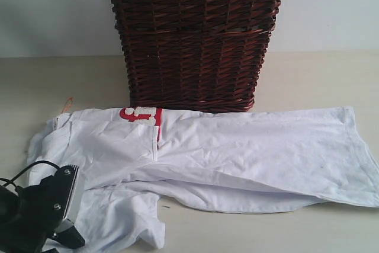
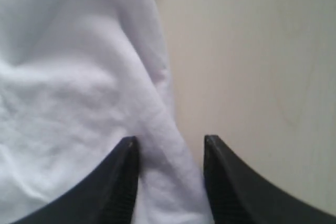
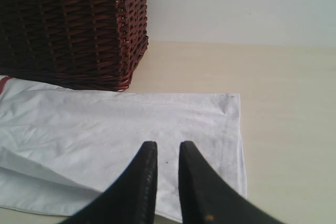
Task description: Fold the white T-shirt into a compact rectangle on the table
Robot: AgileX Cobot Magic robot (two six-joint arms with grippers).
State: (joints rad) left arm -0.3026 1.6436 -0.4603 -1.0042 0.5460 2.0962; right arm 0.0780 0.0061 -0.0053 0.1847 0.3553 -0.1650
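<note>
The white T-shirt (image 1: 237, 146) lies spread and partly folded on the table (image 1: 320, 81), in front of the basket. Red lettering (image 1: 139, 114) shows at a fold near its back edge. An orange tag (image 1: 66, 103) sticks out at the far left. My left gripper (image 1: 74, 205) is low over the shirt's front left part. It is open, and a ridge of white T-shirt (image 2: 68, 93) lies loose between its fingers (image 2: 126, 182). My right gripper (image 3: 168, 145) is held up in front of the white T-shirt (image 3: 105, 124), pointing forward. Its jaws stand narrowly apart with nothing between them.
A dark wicker basket (image 1: 195, 39) with a lace-trimmed liner stands right behind the shirt, and the same basket (image 3: 68, 24) shows in the right wrist view. A pale wall rises behind the table. Bare table (image 3: 289, 129) lies to the right of the shirt's hem.
</note>
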